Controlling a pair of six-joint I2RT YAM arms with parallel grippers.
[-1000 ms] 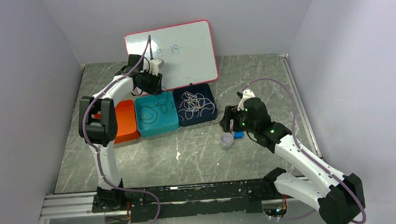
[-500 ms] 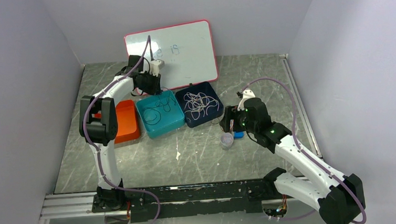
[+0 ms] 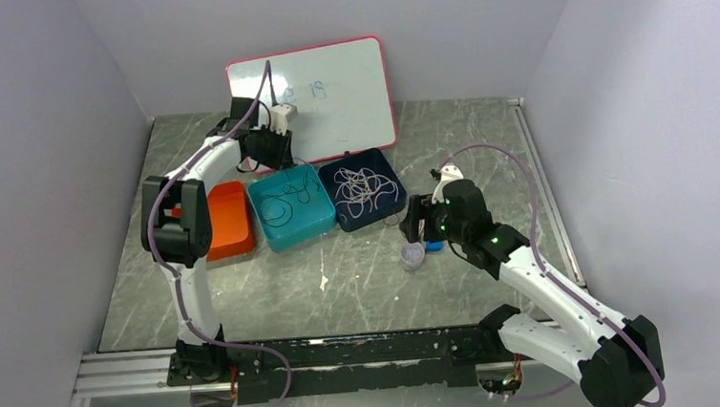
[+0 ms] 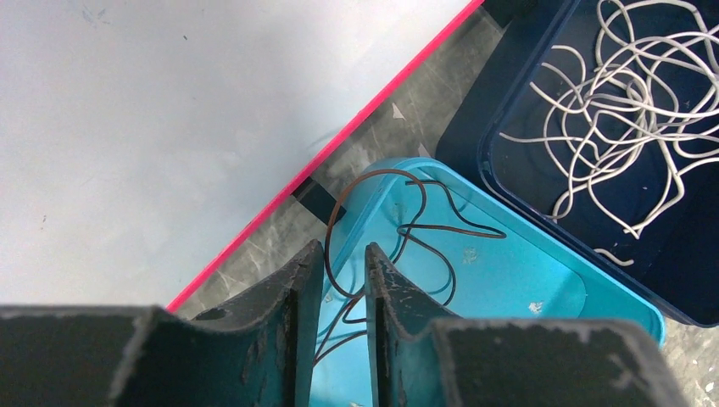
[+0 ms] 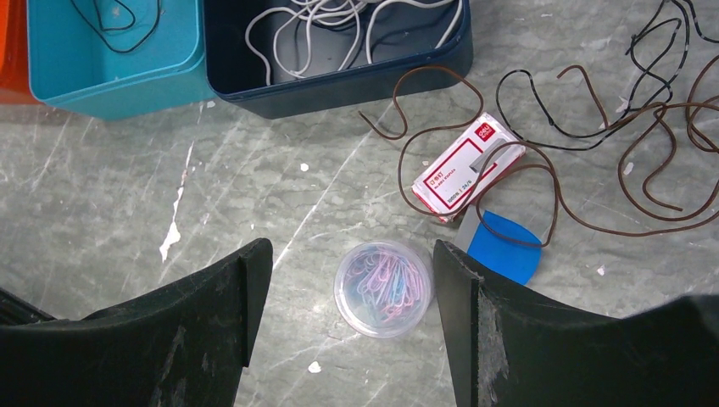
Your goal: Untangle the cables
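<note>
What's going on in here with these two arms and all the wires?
Two robot arms are untangling cables. The left fingers hang over the teal bin, narrowly apart, with a dark cable running between them. White cables lie in the navy bin. The right fingers, wide open, hover over a tub of paper clips, beside loose cables on the table.

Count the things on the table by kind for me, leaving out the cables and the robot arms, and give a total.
Bins: 3 (orange bin, teal bin, navy bin)
Whiteboard: 1
Tub of paper clips: 1
Red-and-white box: 1
Blue disc: 1
Total: 7
</note>
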